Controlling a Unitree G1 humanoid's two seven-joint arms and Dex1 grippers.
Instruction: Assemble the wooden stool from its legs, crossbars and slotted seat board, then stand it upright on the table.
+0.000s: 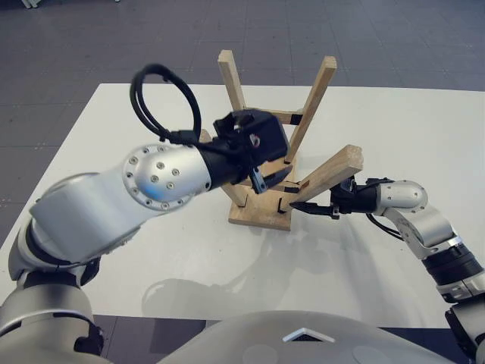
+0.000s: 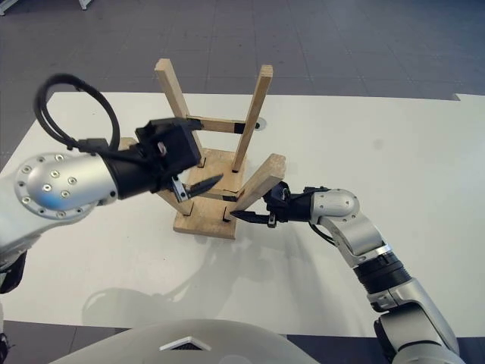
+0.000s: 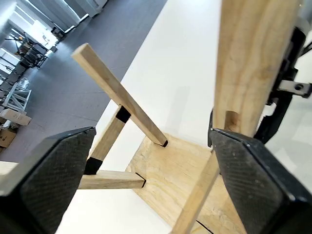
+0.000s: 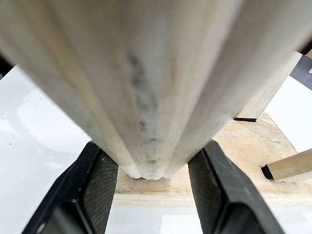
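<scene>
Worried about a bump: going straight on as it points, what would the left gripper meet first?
Likely the pale wooden slotted seat board, straight ahead of the open left gripper; the thin wooden crossbar beside one finger might catch first, depth unclear.

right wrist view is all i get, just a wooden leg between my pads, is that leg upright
Observer: No. The leg in the right hand tilts, top toward the robot's right, lower end at the seat board's near right corner.
Operator: other legs in
Observer: The far left leg and far right leg stand up from the board, joined by a crossbar.
Operator: left hand
Observer: The left hand hangs open above the board, holding nothing.
</scene>
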